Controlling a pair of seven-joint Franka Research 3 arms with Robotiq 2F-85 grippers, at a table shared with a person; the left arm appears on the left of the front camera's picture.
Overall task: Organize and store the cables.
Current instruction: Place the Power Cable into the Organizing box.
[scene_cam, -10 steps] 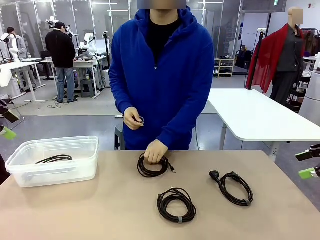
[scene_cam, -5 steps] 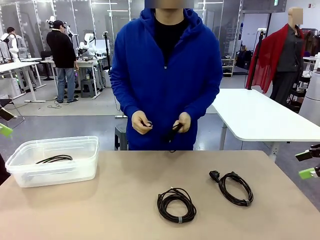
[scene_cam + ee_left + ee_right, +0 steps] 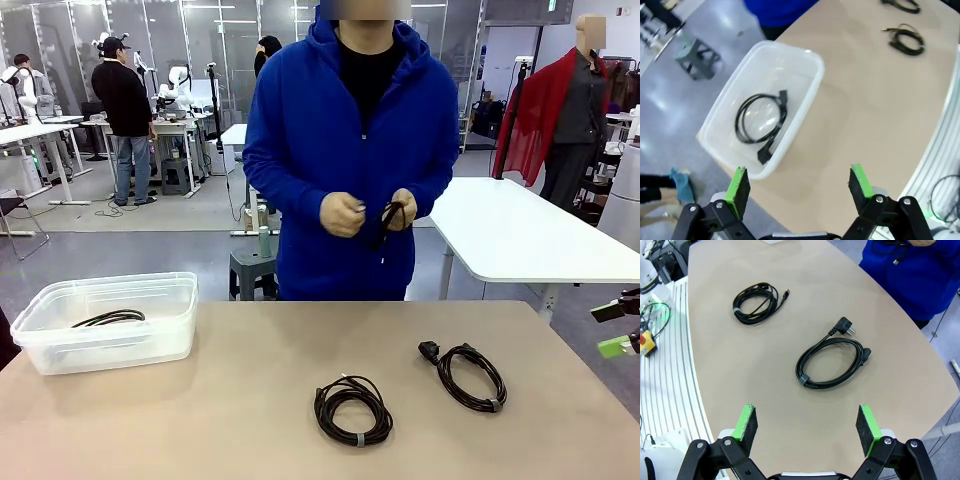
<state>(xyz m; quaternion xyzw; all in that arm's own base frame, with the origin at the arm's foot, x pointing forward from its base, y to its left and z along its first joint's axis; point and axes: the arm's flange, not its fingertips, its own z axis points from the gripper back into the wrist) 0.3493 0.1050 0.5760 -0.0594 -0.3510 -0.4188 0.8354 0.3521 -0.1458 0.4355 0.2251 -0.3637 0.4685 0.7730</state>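
Observation:
Two coiled black cables lie on the tan table: one tied coil (image 3: pixel 352 409) (image 3: pixel 757 301) near the middle front and one with a plug (image 3: pixel 468 376) (image 3: pixel 832 361) to its right. Another coil (image 3: pixel 110 318) (image 3: pixel 761 123) rests inside the clear plastic bin (image 3: pixel 60 350) (image 3: pixel 805 107) at the left. The person in a blue hoodie holds a further black cable (image 3: pixel 388 222) in front of the belly. My left gripper (image 3: pixel 800 186) hovers open above the bin's near edge. My right gripper (image 3: pixel 807 430) hangs open above the table, short of the plug cable; its green pads (image 3: pixel 612 346) show at the right edge.
A white table (image 3: pixel 520 235) stands behind at the right. The floor drops away beyond the bin side of the table. Bare tabletop lies between the bin and the coils.
The person lifted the coil from the table's far edge, straightened up and now holds it in front of the belly. Both grippers stay open; the left pad left the front view.

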